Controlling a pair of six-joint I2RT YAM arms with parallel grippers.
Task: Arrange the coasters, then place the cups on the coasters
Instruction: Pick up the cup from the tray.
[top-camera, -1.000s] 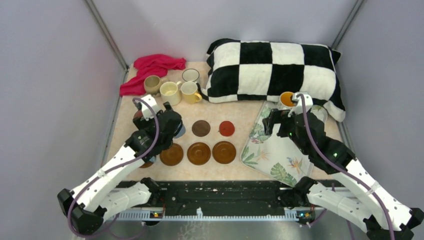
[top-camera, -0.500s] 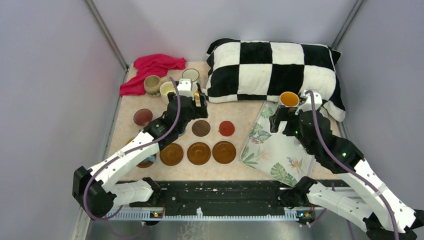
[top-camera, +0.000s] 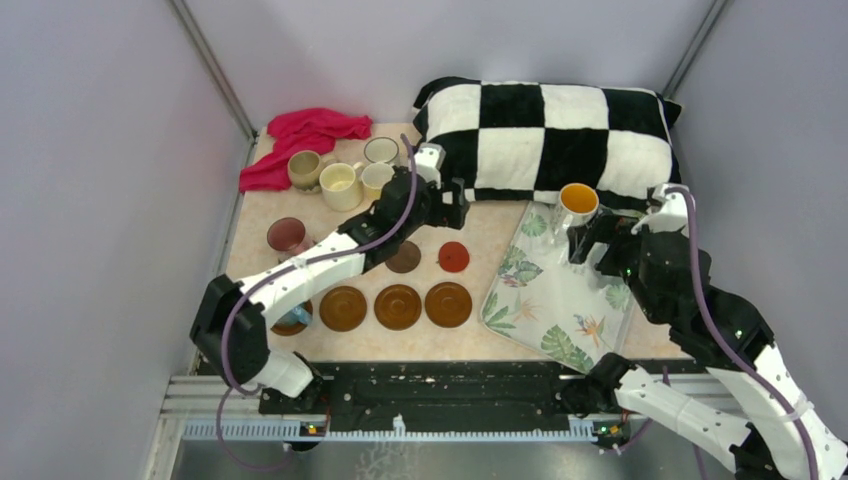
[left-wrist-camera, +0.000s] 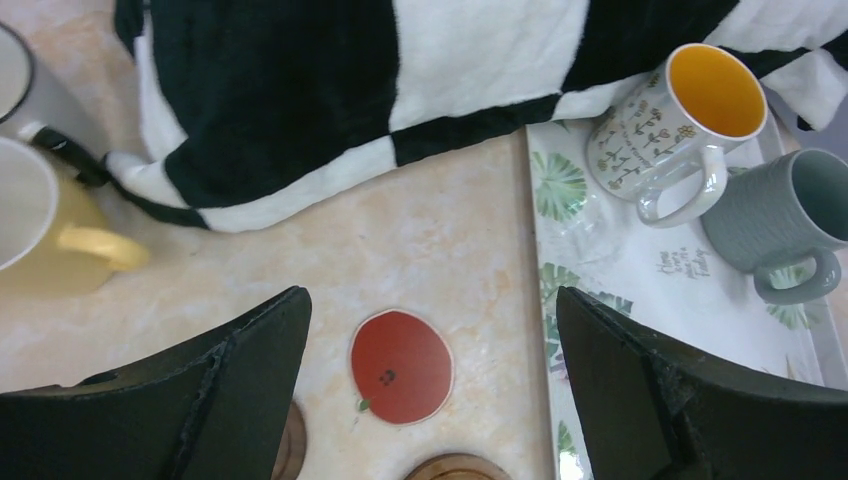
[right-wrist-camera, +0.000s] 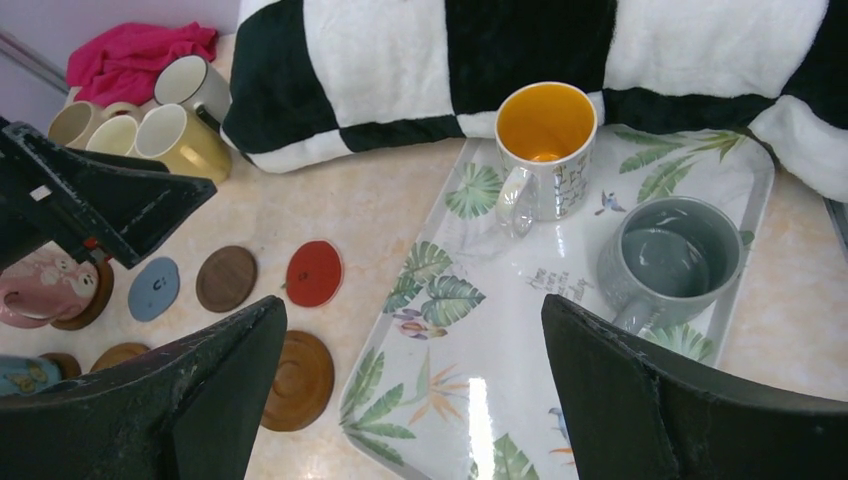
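Left gripper (left-wrist-camera: 430, 300) & right gripper (right-wrist-camera: 412, 310) both gape wide, holding nothing; orange-lined mug (right-wrist-camera: 545, 150) & grey mug (right-wrist-camera: 668, 260) stand upright on leaf tray (right-wrist-camera: 470, 400), coasters (right-wrist-camera: 226, 278) on table (right-wrist-camera: 370, 210) beside it; mugs prob. stiff, glossy, chippable, so pinch wall at rim, opp. handle.

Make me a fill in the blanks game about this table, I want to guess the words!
The pillow has black and ___ squares.
On the leafy tray, the mug beside the flowery mug is ___.
The coaster nearest the pillow is ___.
The left gripper and right gripper both have ___ jaws.
Missing words: white, grey, red, open.
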